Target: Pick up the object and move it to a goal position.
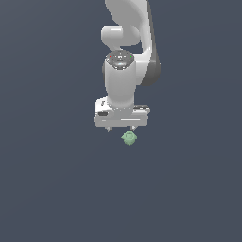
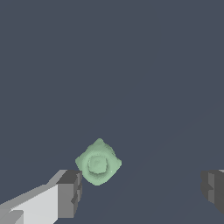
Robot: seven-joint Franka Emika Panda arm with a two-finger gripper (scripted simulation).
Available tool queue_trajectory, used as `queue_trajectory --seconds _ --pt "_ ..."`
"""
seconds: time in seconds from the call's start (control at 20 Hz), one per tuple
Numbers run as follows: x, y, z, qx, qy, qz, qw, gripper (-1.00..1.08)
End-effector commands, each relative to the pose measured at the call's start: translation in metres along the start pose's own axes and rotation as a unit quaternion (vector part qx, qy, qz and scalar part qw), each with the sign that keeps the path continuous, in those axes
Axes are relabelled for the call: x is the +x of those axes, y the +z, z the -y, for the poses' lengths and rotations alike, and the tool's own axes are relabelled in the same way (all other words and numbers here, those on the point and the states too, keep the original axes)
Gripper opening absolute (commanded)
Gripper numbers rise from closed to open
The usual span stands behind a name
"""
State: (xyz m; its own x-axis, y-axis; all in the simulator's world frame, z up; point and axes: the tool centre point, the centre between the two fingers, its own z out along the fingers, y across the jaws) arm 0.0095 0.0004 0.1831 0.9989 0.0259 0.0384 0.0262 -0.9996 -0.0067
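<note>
Pale green and knobbly, the object [image 1: 129,138] down on the dark slate-blue floor [image 1: 52,189] in the exterior view, just under the white end effector [image 1: 121,128]. Sitting off-centre, below the fingertip on the exterior view's right rather than midway between the two tips. White Panda arm [image 1: 124,80] pointing straight down, wrist housing directly over the hand. Fingertips only just poking out beneath the hand, apart from each other.

Over to the wrist view: same green object [image 2: 98,162], lumpy with a round knob in the middle, right beside one grey finger pad [image 2: 70,193], near enough that contact or a sliver of gap cannot be told. Other pad [image 2: 213,189] well apart, out at the frame's edge. End effector [image 2: 141,191] spread wide, gripping nothing.
</note>
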Motion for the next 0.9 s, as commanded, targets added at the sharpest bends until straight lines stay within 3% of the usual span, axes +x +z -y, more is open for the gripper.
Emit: queue_trajectory --seconds 0.0,0.45,0.85 --pt "0.0 0.0 0.0 0.0 0.0 0.0 1.0 1.0" --pt "-0.01 0.008 -0.011 0.008 0.008 0.02 0.9997 1.0" --pt "-0.01 0.01 -0.01 0.007 -0.001 0.02 0.9998 1.0"
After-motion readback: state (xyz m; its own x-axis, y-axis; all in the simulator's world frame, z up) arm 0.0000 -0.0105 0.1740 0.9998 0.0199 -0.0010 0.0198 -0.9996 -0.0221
